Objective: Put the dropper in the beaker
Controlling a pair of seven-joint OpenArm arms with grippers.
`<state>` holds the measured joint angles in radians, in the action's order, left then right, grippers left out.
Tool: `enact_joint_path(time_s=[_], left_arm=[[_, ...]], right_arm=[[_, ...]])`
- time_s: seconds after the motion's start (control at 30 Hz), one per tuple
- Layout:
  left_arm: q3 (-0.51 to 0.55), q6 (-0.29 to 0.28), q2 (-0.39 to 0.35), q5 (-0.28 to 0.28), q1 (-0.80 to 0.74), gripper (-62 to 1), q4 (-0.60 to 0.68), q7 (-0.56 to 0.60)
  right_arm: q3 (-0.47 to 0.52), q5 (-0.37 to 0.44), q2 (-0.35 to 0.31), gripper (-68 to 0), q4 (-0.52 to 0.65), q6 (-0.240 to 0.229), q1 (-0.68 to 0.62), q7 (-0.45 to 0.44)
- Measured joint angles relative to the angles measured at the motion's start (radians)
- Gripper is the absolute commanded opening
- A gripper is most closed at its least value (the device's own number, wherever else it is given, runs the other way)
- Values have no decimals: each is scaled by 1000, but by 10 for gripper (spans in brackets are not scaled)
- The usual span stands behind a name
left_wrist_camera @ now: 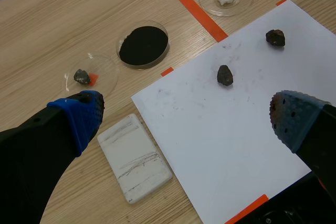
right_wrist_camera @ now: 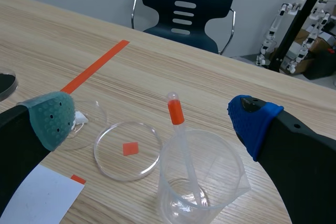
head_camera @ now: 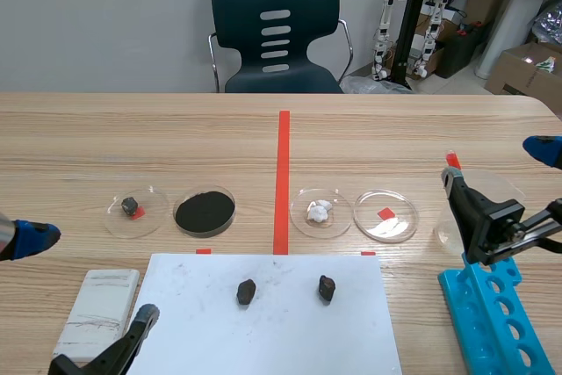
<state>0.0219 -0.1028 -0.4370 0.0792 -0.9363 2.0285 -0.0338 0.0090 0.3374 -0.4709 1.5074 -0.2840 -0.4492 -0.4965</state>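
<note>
Clear-walled, the beaker [right_wrist_camera: 231,169] stands on the wooden table [right_wrist_camera: 210,82] just ahead of the right gripper [right_wrist_camera: 152,121], in the gap between its two fingers. The dropper [right_wrist_camera: 182,145] is inside it, tip down on the beaker's floor, stem leaning at the rim, orange-red bulb poking above. Neither finger touches beaker or dropper. The right gripper is spread wide and holds nothing, its grey-green pad off to one side and its blue pad to the other. In the scene view this arm comes in low from the right, with the gripper beside a blue rack [head_camera: 492,318]. Next to the beaker a clear petri dish [right_wrist_camera: 113,163] lies over an orange-red square mark. The left arm sits low at the near left of the table. The left gripper [left_wrist_camera: 186,116] is likewise released, its fingers far apart and empty, poised above the edge of a white sheet [left_wrist_camera: 236,129] and a white slab [left_wrist_camera: 135,158]. One dark stone [left_wrist_camera: 224,75] and a second stone [left_wrist_camera: 275,37] lie on the sheet. Beyond it sits a dish of black powder [left_wrist_camera: 143,45].
</note>
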Motion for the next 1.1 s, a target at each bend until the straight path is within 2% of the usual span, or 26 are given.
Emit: enact_joint_path(time_s=[1.03,1.1], left_arm=[[0,0,0,0,0,14,0,0],[0,0,0,0,0,14,0,0]], right_arm=[[0,0,0,-65,0,0,0,0],[0,-19,0,-65,0,0,0,0]])
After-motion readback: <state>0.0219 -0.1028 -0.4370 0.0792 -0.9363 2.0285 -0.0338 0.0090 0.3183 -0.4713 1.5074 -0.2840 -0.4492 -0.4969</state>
